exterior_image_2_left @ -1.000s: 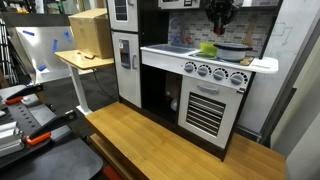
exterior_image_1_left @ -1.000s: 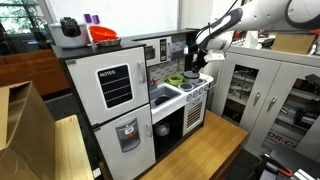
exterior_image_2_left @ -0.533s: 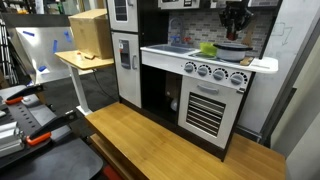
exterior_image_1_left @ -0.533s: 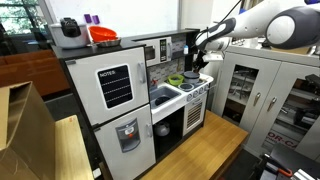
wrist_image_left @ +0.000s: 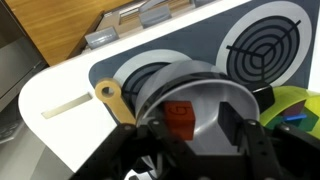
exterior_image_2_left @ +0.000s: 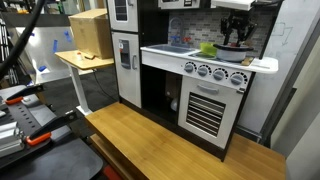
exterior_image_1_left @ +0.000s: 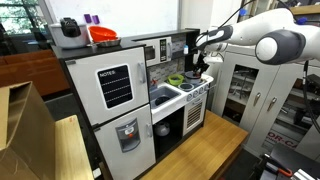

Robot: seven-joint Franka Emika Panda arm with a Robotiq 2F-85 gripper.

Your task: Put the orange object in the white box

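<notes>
The orange block (wrist_image_left: 180,118) lies on the floor of a silver pot (wrist_image_left: 215,105), toward its left wall in the wrist view. The pot stands on the left burner of a toy stove top (exterior_image_2_left: 190,56), and a wooden utensil lies to its left. The second burner (wrist_image_left: 262,45) sits bare farther right, and a green bowl (wrist_image_left: 295,105) stands just beside the pot at the right edge of that view. The gripper (wrist_image_left: 192,152) hangs directly above the pot. Its dark fingers are spread wide, one on each side of the block, and hold nothing. In both exterior views it hovers just above the pot at the far end of the stove top (exterior_image_1_left: 199,64) (exterior_image_2_left: 235,36). The task looks to be at its approach stage, with the claw opening and nothing grasped. What remains is to descend into the pot, close on the block, lift it out and carry it to the white box. None of the three views shows a white box that can be identified with confidence.
</notes>
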